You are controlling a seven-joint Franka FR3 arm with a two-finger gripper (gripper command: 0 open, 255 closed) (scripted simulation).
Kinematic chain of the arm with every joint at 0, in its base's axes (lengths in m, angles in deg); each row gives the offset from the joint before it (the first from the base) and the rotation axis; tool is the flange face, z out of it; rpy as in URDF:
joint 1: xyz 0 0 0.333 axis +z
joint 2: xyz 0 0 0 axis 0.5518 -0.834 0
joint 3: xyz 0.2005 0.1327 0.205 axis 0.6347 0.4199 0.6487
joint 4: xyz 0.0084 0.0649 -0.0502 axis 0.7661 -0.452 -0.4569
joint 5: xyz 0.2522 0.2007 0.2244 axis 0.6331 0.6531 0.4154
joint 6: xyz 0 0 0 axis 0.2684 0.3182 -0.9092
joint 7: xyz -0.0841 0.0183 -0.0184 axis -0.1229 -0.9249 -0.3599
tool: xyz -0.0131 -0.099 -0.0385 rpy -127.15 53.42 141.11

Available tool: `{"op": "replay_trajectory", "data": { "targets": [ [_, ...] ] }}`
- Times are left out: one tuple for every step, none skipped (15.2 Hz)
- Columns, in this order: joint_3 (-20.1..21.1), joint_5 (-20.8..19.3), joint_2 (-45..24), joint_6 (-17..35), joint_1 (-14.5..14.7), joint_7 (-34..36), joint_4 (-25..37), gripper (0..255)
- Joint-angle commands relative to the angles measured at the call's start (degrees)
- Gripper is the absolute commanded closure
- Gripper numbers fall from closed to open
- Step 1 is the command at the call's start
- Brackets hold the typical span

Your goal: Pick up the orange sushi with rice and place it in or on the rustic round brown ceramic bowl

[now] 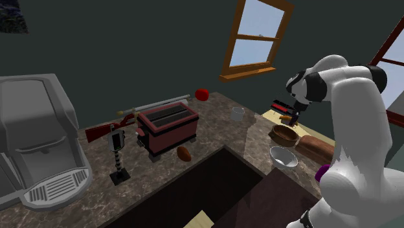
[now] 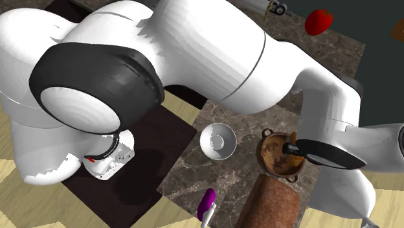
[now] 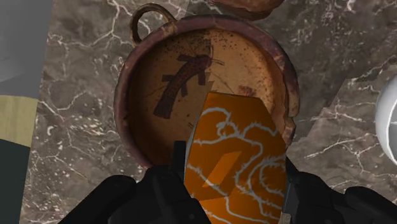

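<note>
Pincer [image 1: 289, 119], shoulder view: right of centre, hanging just above the brown bowl [image 1: 283, 135].
Second exterior view: bowl at lower right on the marbled counter [image 2: 188, 171].
Wrist view: pincer clenched on the orange sushi [image 3: 232, 137], low-centre, over the bowl's inside.
Advice: lower before releasing.

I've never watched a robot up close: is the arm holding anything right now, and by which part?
Yes: the end effector holds the orange sushi by its two opposite sides, over the brown bowl.

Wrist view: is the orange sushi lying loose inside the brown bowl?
No, the sushi is clasped in the gripper, with the bowl beyond it.
</note>
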Motion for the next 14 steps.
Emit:
{"op": "replay_trajectory", "data": {
  "targets": [
    [0.5, 0.5, -1.4, 0.2, -0.8, -0.3, 1.1, 255],
    [0.7, 0.8, -1.8, 0.7, -0.9, -0.4, 1.1, 255],
    [0.9, 1.0, -2.2, 1.2, -1.0, -0.5, 1.0, 255],
    [1.2, 1.2, -2.6, 1.7, -1.1, -0.7, 0.9, 255],
    [1.4, 1.5, -3.1, 2.1, -1.3, -0.8, 0.9, 255],
    [1.6, 1.7, -3.5, 2.6, -1.4, -0.9, 0.8, 255],
    [1.8, 1.9, -4.0, 3.0, -1.5, -1.1, 0.8, 255],
    [2.0, 2.2, -4.4, 3.5, -1.6, -1.2, 0.8, 255],
    [2.2, 2.4, -4.9, 3.9, -1.8, -1.3, 0.8, 255],
    [2.5, 2.6, -5.4, 4.3, -1.9, -1.4, 0.9, 255],
    [2.7, 2.9, -5.8, 4.8, -2.1, -1.5, 0.9, 255],
    [2.8, 3.0, -6.1, 5.0, -2.1, -1.6, 0.9, 255],
    [2.8, 3.0, -6.1, 5.0, -2.1, -1.6, 0.9, 255],
    [2.8, 3.0, -6.1, 5.0, -2.1, -1.6, 0.9, 255]
  ]
}}
